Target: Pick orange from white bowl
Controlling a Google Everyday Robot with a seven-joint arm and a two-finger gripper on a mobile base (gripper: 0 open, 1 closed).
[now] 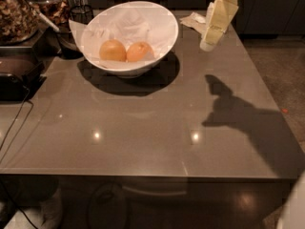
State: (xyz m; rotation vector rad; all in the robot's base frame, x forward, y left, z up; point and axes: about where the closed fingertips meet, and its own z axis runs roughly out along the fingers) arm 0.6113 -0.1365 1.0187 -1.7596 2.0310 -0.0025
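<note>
While holding pincer [208, 43] over far-right counter [143, 128] corner, fully open, regard orange [139, 51] in white bowl [170, 26] as unpicked.

Gripper [208, 44] was cream-yellow, above the glossy grey-brown table [143, 128]. To its left, the white bowl [172, 28] held white paper [127, 23]; the orange [139, 52], nearer the gripper, was reddish-orange, the fruit [113, 50] beyond it paler golden.
</note>
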